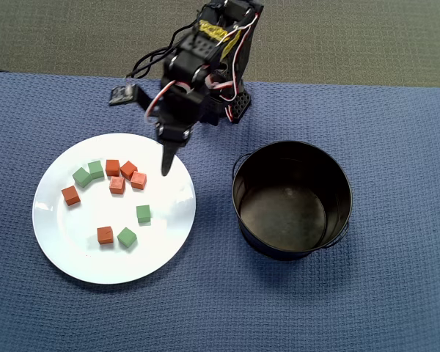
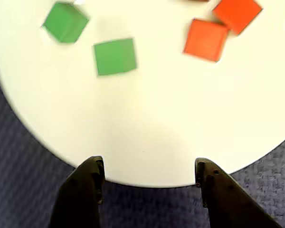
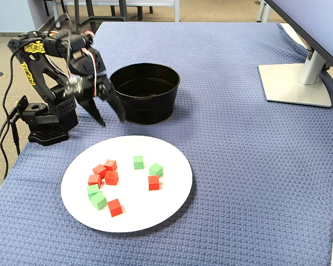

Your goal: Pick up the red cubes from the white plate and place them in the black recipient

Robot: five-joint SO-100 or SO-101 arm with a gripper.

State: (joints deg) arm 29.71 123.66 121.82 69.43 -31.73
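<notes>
Small matte orange-red cubes (image 3: 111,177) sit on the glossy white round plate (image 3: 166,199); the end effector (image 2: 147,178) gapes wide, empty.

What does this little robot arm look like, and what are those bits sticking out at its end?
The arm is black plastic, built from blocky segments, with yellow tape or labels near its top and thin red, white and black wires looping between joints. It stands on a black base. At its end are two slim, pointed black fingers, the gripper.
</notes>
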